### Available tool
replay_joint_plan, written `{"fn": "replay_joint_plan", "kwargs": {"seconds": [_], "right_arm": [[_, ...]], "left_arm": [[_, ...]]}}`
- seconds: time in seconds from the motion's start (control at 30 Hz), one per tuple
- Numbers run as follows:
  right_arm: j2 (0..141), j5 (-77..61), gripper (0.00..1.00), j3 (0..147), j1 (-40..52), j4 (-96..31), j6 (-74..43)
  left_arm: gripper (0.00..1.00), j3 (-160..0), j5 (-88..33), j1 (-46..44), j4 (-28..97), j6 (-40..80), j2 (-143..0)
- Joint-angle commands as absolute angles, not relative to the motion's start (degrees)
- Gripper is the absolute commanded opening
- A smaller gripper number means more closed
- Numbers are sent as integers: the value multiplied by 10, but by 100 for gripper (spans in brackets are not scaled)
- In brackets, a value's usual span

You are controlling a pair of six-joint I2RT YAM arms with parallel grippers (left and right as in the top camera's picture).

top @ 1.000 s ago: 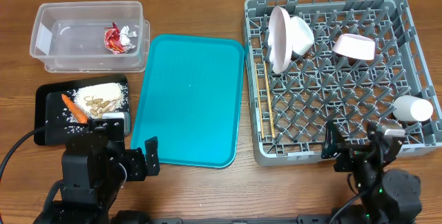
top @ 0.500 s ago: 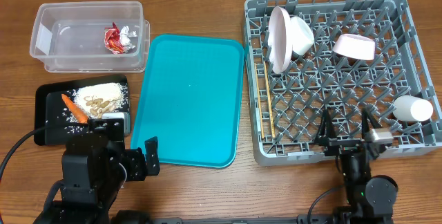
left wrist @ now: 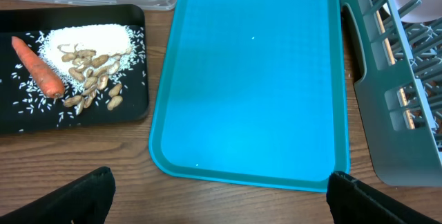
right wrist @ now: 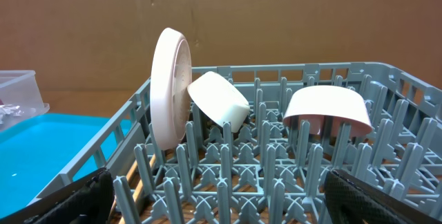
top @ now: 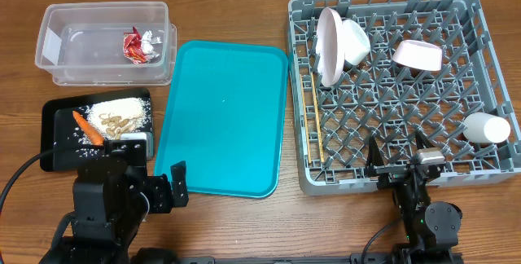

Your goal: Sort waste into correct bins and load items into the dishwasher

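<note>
**Both grippers spread and empty, waste binned, dishes racked**

The left gripper (top: 169,184) hovers just off the near left corner of the teal tray (top: 224,117), jaws wide apart and holding nothing. The right gripper (top: 398,154) is well to the right of the tray, at the near edge of the grey dish rack (top: 383,2), jaws likewise spread and empty.

Left of the tray's far end, the clear tub (top: 89,44) holds the crumpled foil wrapper (top: 138,44). Left of the tray's near half, the black tray (top: 59,151) carries the carrot (top: 87,127), peanut scraps (top: 120,122) and white crumbs (top: 124,107).

In the rack, right of the tray:
- 1 plate (top: 329,46) stands on edge, with 1 white bowl (top: 355,42) leaning against it.
- A 2nd bowl (top: 418,55) rests rim down, farther from the tray.
- The cup (top: 486,128) lies by the side farthest from the tray.
- The 2 chopsticks (top: 313,117) lie along the side nearest the tray.
</note>
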State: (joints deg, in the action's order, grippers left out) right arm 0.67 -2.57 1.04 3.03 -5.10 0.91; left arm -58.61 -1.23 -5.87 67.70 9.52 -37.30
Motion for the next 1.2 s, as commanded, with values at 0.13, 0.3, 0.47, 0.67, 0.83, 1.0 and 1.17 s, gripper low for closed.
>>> {"fn": "replay_joint_plan", "kwargs": {"seconds": [0.13, 0.3, 0.47, 0.67, 0.83, 1.0, 1.17], "right_arm": [[2, -27, 100, 5, 28, -47, 13], [2, -27, 100, 5, 28, -47, 13], [2, -27, 100, 5, 28, -46, 13], [2, -27, 100, 5, 28, -47, 13], [2, -27, 100, 5, 28, -47, 13], [2, -27, 100, 5, 28, -46, 13], [2, -27, 100, 5, 28, -47, 13]], "left_arm": [[100, -583, -7, -57, 675, 105, -371], [100, -583, -7, -57, 675, 105, -371], [100, -583, -7, -57, 675, 105, -371], [100, -568, 6, -56, 668, 103, -353], [100, -406, 3, -39, 510, 90, -258], [100, -223, -11, -33, 298, 90, -143], [100, -68, -9, -33, 81, 71, -7]]}}
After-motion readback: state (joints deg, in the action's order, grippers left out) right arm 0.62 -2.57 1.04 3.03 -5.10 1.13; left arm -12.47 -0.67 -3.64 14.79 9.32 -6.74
